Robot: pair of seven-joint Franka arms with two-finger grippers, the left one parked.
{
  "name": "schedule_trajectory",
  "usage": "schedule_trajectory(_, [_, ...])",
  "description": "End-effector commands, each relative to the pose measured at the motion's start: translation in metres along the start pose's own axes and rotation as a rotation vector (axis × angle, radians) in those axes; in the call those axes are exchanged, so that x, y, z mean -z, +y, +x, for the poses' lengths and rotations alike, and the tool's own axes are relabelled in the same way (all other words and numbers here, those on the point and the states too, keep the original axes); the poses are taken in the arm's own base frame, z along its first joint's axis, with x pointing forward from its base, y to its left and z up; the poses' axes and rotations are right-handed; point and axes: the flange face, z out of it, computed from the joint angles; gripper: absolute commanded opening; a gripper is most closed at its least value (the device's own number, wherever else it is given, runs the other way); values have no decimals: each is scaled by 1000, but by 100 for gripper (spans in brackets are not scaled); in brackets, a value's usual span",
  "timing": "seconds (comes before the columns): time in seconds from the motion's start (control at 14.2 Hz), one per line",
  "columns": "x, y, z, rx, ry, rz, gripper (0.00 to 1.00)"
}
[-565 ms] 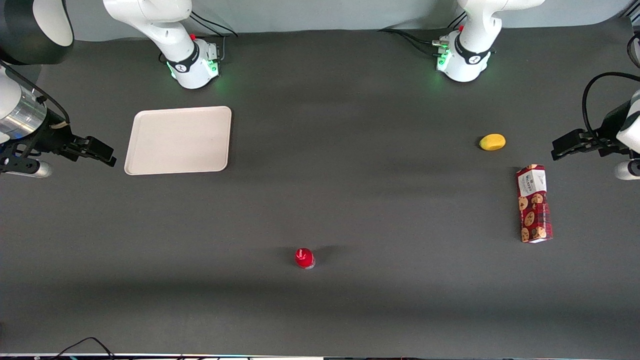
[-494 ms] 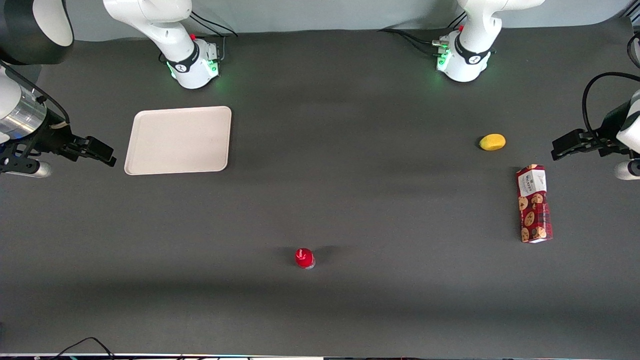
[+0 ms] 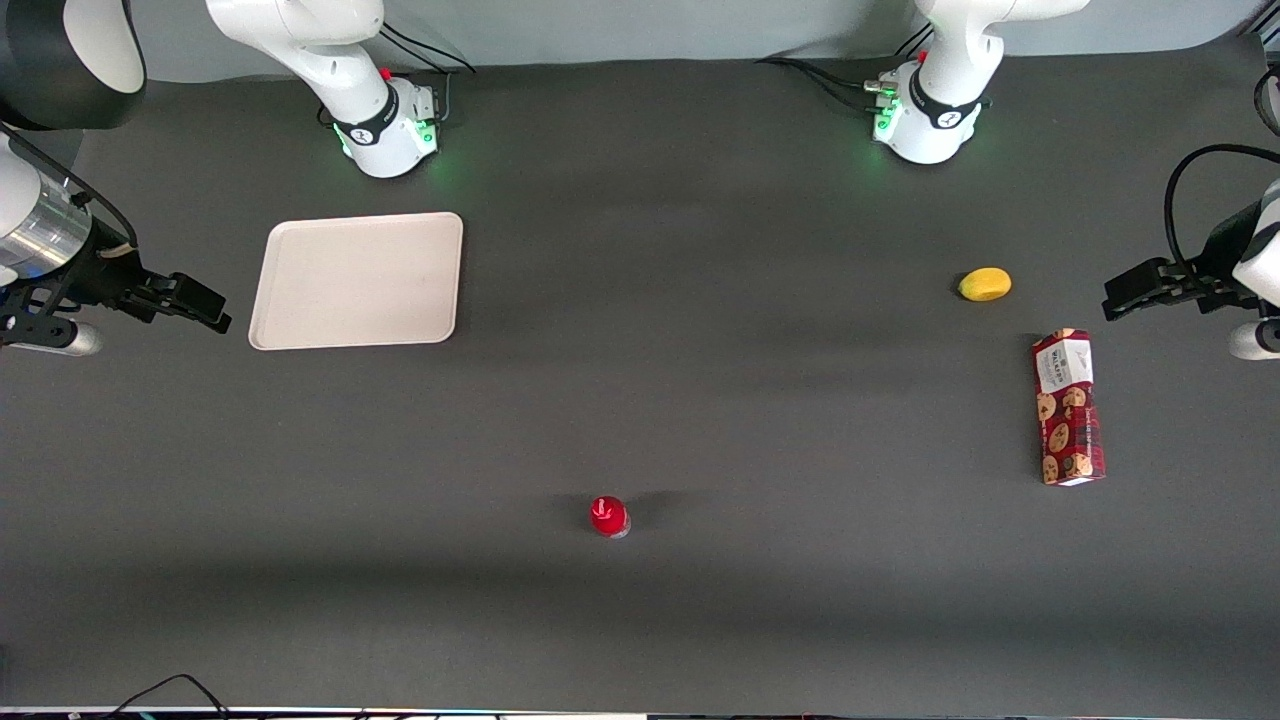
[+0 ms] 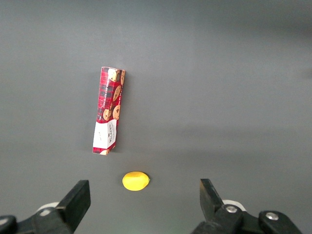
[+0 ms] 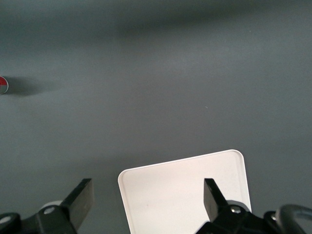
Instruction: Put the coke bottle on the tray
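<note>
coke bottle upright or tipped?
Upright: the coke bottle shows only its round red cap from above. It stands untouched; the open gripper hangs beside the tray.

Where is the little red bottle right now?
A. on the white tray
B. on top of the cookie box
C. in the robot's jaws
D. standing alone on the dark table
D: the coke bottle stands alone on the table, away from the tray and the open gripper.
</note>
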Motion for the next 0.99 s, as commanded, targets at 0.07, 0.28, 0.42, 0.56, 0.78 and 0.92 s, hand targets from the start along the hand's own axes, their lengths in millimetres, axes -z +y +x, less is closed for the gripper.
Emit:
schedule_trajectory(0.07, [5,0,2,21,-1,18,100])
schedule_trajectory(0.28, [15,-33,0,71,20,28,100])
schedule_trajectory(0.42, [20,-73,-3,134,30,36,100])
schedule_trajectory(0.56, [22,-127,-8,222,41,48,100])
schedule_trajectory(0.78, [12,-218,-13,321,43,63,100])
schedule_trajectory(0.92, [-4,-278,-16,303,37,74,100])
